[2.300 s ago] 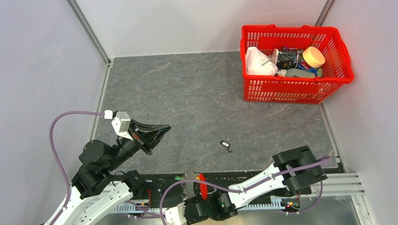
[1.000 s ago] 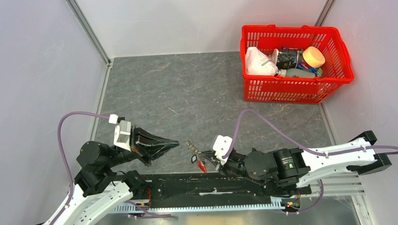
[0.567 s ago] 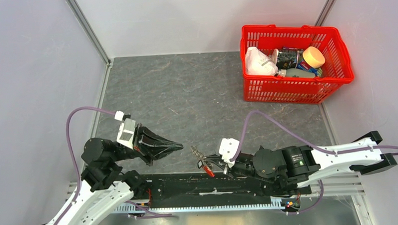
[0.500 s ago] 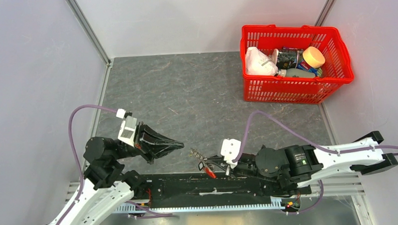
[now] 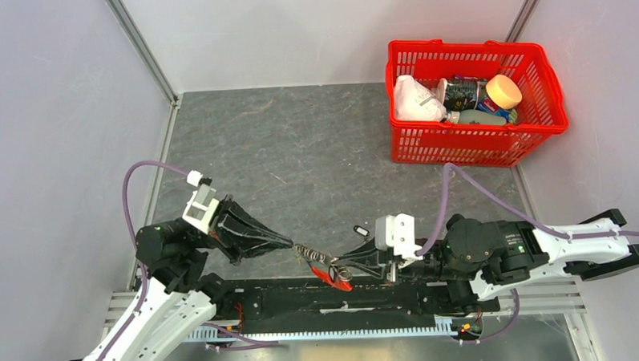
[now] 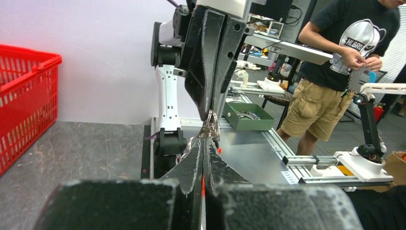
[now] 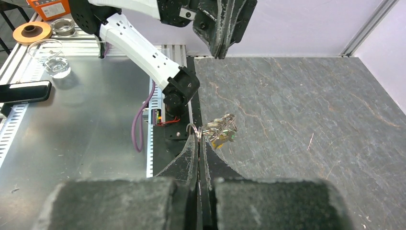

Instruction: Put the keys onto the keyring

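The keyring, a coil of metal rings with a red part [image 5: 339, 279], hangs from my right gripper above the table's front edge. My left gripper [image 5: 290, 243] is shut and empty, short of the keyring's free end; in the left wrist view its tips [image 6: 207, 140] are shut on nothing, with the rings just beyond. My right gripper [image 5: 345, 269] is shut on the metal ring end. In the right wrist view its tips [image 7: 198, 137] grip the ring [image 7: 193, 128], with a cluster of coiled rings and small brass and green keys [image 7: 221, 130] just beyond. A small dark key [image 5: 360, 230] lies on the mat.
A red basket [image 5: 556, 108] with a white bag, bottles and an orange lid stands at the back right. The black rail [image 5: 288, 298] runs along the front edge under the grippers. Grey walls close in the left, back and right.
My right gripper carried the keyring up from the front rail, then drew back to the right. My left gripper came forward and right, still shut and empty, towards the keyring's free end; only my right gripper holds the keyring.
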Controlling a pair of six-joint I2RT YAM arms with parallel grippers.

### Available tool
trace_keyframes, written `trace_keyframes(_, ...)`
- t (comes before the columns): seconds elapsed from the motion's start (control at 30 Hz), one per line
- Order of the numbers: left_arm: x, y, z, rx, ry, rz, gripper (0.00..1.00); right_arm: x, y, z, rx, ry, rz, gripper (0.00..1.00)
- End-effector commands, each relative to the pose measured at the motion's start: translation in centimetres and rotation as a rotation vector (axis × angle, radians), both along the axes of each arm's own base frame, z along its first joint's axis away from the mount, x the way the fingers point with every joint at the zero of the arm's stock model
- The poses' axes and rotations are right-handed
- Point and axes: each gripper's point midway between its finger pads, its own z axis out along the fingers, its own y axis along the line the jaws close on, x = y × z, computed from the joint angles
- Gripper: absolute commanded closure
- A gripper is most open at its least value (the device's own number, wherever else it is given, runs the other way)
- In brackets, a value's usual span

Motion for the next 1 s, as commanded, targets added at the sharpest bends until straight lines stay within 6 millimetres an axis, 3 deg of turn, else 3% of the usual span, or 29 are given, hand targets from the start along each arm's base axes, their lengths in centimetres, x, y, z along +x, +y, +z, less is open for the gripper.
trace_keyframes(0.0, -2.1, 0.9, 0.9, -0.035, -0.044, -0.074, 0.96, 0.1, 1.2, 2.3, 0.041, 0.0, -0.004, 1.0)
trace_keyframes(0.23, -3.1, 1.4, 1.5, -0.055, -0.096, -0.081, 0.74, 0.7, 3.0, 3.9, 0.069, 0.092, -0.007, 1.0)
trace_keyframes(0.43, -3.3, 1.6, 1.5, -0.046, -0.114, -0.077, 0.56, -0.3, 3.8, 5.2, 0.104, 0.184, 0.05, 1.0)
trace_keyframes(0.7, -2.6, 1.5, 1.8, -0.042, -0.094, -0.029, 0.52, -1.7, 4.1, 6.5, 0.129, 0.249, 0.113, 1.0)
trace_keyframes(0.97, -2.3, 1.5, 2.4, -0.055, -0.077, -0.016, 0.48, -1.7, 4.9, 7.2, 0.142, 0.266, 0.111, 1.0)
